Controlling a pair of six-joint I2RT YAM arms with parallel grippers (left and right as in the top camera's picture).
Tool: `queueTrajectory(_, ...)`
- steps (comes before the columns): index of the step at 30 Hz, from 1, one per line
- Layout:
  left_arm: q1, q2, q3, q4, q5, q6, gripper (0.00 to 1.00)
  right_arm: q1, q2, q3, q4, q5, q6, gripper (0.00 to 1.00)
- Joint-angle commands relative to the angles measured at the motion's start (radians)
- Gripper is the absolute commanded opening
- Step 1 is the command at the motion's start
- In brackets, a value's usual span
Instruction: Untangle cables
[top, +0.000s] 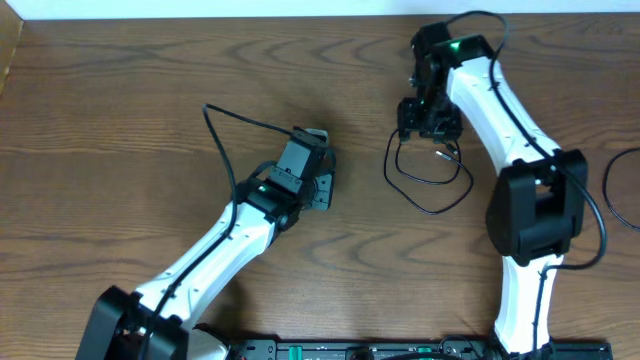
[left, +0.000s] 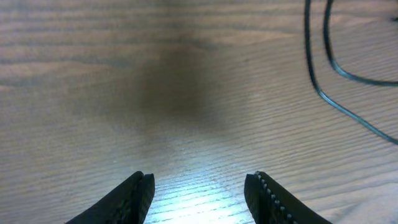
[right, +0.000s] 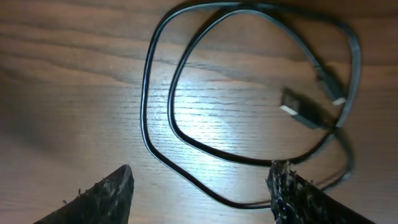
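Observation:
A thin black cable (top: 430, 180) lies coiled in loops on the wooden table, right of centre. In the right wrist view the black cable (right: 158, 93) forms two nested loops, with its small plug ends (right: 303, 111) resting inside the coil. My right gripper (top: 430, 128) hovers over the top of that coil. It (right: 202, 183) is open, and a strand of the cable on the table runs between its fingertips (right: 109, 193). My left gripper (top: 322, 188) sits left of the coil. It (left: 202, 193) is open over bare wood, with cable strands (left: 320, 68) ahead to the right.
The left arm's own black lead (top: 225, 125) arcs over the table at the left. Another dark cable (top: 612, 190) curves at the right edge. The right arm's black elbow joint (top: 535, 210) stands beside the coil. The table's far edge (top: 200, 18) runs along the top.

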Motion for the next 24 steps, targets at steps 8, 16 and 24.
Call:
queueTrajectory(8,0.001,0.019,-0.009,0.018,-0.017,-0.016,0.53,0.009,0.093,-0.007,0.020,-0.076,0.050,0.67)
queueTrajectory(16,0.001,0.021,-0.009,0.020,-0.017,-0.016,0.53,0.007,0.121,-0.007,0.034,-0.041,0.071,0.65)
queueTrajectory(24,0.001,0.024,-0.009,0.016,-0.017,-0.017,0.53,0.008,0.122,-0.031,0.073,-0.036,0.090,0.68)
